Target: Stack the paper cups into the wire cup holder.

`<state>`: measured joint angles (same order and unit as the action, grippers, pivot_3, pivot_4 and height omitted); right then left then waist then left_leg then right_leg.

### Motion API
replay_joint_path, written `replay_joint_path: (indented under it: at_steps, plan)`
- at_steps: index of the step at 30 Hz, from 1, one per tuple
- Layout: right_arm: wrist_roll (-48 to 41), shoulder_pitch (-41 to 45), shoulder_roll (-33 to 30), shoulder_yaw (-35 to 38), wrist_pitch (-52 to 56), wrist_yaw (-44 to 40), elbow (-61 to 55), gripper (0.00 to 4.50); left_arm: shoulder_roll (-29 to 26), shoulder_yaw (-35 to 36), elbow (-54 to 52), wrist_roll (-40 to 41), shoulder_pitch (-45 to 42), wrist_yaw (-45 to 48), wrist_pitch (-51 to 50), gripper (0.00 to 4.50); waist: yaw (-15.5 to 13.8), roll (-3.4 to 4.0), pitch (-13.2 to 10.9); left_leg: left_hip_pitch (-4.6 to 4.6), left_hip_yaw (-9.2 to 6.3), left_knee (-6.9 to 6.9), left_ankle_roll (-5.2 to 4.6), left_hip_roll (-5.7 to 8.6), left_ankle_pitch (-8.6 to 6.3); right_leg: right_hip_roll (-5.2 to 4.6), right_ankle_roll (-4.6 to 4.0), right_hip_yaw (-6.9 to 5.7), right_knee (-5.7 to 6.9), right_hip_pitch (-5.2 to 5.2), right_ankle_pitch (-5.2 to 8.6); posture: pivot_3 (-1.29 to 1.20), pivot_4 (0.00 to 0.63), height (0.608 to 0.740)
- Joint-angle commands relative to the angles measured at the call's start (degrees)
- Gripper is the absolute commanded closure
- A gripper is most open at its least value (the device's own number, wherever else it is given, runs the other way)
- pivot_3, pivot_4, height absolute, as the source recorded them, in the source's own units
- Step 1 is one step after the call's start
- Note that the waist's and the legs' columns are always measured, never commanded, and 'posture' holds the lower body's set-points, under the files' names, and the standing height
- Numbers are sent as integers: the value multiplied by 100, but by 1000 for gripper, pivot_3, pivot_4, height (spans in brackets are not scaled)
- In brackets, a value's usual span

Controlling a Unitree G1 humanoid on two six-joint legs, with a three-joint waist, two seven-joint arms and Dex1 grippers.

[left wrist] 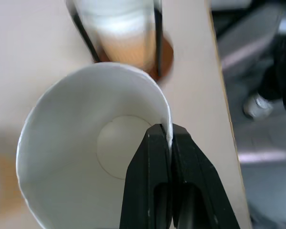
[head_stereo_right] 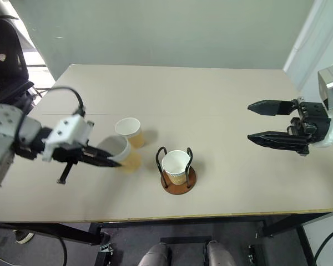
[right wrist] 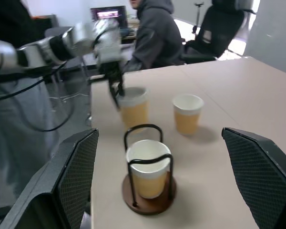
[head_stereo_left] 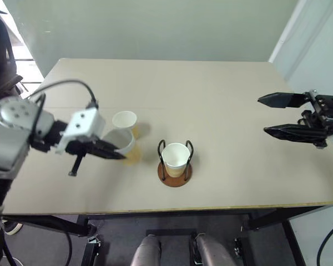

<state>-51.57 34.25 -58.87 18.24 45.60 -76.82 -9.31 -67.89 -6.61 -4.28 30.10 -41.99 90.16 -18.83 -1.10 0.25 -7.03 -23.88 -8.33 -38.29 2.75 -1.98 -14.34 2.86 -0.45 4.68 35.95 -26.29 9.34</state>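
- Centrally, near the front edge of the beige table (head_stereo_left: 222, 100), stands the wire cup holder (head_stereo_left: 175, 166): a rust-brown disc base with two black wire loops.
- One paper cup (head_stereo_left: 176, 158) sits upright inside the holder between the loops; its white inside looks empty.
- On the robot's left of the holder, close beside it, the left gripper (head_stereo_left: 112, 152) has its two black fingers pressed together on the rim wall of a second paper cup (head_stereo_left: 122, 145), one finger inside and one outside.
- That held cup is tilted with its open mouth toward the gripper, and it too is empty, its round white bottom bare.
- Just beyond the held cup, farther from the front edge than the holder, a third paper cup (head_stereo_left: 125, 122) stands upright on the table, empty.
- Well to the right of the holder, the right gripper (head_stereo_left: 278, 115) hangs above the table with its fingers spread wide, holding nothing.
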Motion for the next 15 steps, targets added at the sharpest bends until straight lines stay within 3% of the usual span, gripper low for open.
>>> replay_joint_path:
  at_steps: [1, 7, 15]
  plan:
    - [-10, 62, -144, 216, -153, -36, 2, 268, 23, -574, 130, 645, -1148, 234, 428, 4473, -23, -3, 3, -3, -4, -5, -2, 1, 1, -2, 3, 0, -3, 1, -2, 0, 150, 740]
    - [81, 230, -112, 69, -303, 61, 27, 268, 852, -2585, 1324, 872, -3383, 234, 1522, 4473, -43, 7, 3, -9, 0, -28, -19, 16, 1, -13, 50, 16, -5, 10, -12, 0, 150, 740]
    - [-229, -303, -358, 791, -59, 390, -650, 268, 1182, -4752, 1869, 1006, -4184, 234, 2885, 4473, -34, 11, 0, -21, 57, -64, -67, 19, -29, -13, 161, 30, -15, 16, -20, 0, 150, 740]
